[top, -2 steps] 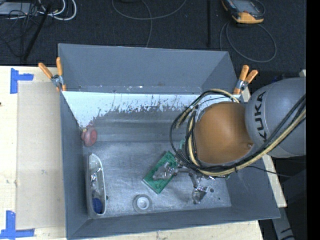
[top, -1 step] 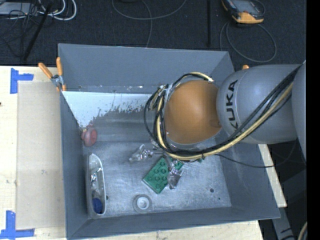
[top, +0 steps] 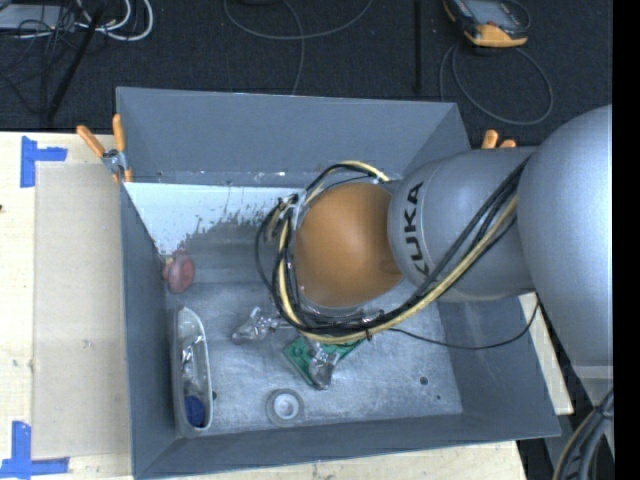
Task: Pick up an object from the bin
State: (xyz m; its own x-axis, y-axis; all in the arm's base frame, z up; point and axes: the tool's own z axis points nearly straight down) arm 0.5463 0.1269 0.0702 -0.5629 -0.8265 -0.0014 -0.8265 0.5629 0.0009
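Grey bin point(top: 140, 298) walls slope down to a speckled floor. White letters on the arm point(top: 470, 258) say KUKA. Under its orange cover point(top: 345, 243), the gripper point(top: 320, 370) is down at a flat green thing point(top: 298, 354) in the near middle of the bin. I cannot tell if it is gripping. A crumpled silver bit point(top: 255, 326) lies just left.

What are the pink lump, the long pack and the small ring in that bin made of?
The pink lump is probably soft rubber or foam: matte, no glare. The long pack looks like clear glossy plastic, with highlights and a blue thing showing through. The ring is pale plastic or metal; I cannot tell which.
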